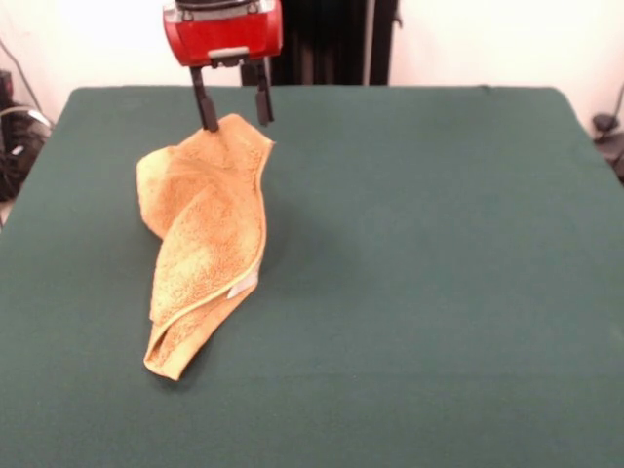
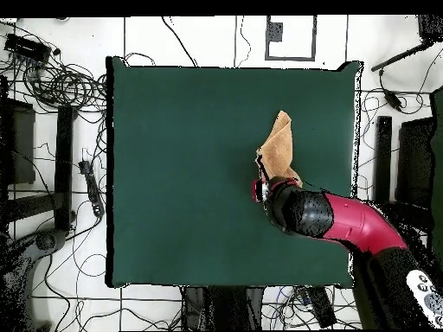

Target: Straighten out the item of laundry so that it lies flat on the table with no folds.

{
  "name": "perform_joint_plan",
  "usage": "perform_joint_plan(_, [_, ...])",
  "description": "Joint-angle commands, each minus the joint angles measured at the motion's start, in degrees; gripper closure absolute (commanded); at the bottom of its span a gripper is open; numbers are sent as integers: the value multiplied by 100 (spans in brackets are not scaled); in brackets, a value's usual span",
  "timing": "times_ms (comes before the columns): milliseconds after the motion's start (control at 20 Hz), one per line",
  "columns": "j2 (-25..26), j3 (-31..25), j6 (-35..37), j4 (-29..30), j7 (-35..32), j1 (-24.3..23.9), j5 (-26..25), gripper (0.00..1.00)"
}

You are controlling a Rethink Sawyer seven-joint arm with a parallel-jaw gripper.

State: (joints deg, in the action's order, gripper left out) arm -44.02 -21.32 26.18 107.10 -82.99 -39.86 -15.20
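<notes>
The golden-orange towel (image 1: pixel 205 244) lies crumpled and folded over on itself on the left part of the green table (image 1: pixel 439 273), with a small white tag (image 1: pixel 244 285) on its right edge. My gripper (image 1: pixel 236 124) hangs over the towel's far end. Its two black fingers (image 1: pixel 206 107) stand apart, straddling the towel's top edge; the left fingertip touches the cloth. In the overhead view the towel (image 2: pixel 279 147) lies right of the table's (image 2: pixel 190 173) centre. The red and black arm (image 2: pixel 329 216) reaches in from the lower right and covers the gripper (image 2: pixel 260 187).
Cables and dark equipment (image 2: pixel 60 95) lie on the floor left of the table in the overhead view. The robot's black pedestal (image 1: pixel 331 39) stands behind the table's far edge. Green cloth stretches to the right of the towel.
</notes>
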Motion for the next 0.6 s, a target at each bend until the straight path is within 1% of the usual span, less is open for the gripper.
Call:
perform_joint_plan(50, [218, -31, -222, 146, -787, 331, -1, 0])
perform_joint_plan(250, [207, -34, -312, 120, -772, 340, -45, 0])
perform_joint_plan(300, [211, -47, -328, 125, -752, 338, -55, 100])
perform_joint_plan(450, [167, 11, -444, 146, -804, 376, -108, 100])
perform_joint_plan(600, [194, -17, -418, 218, -881, 353, 23, 100])
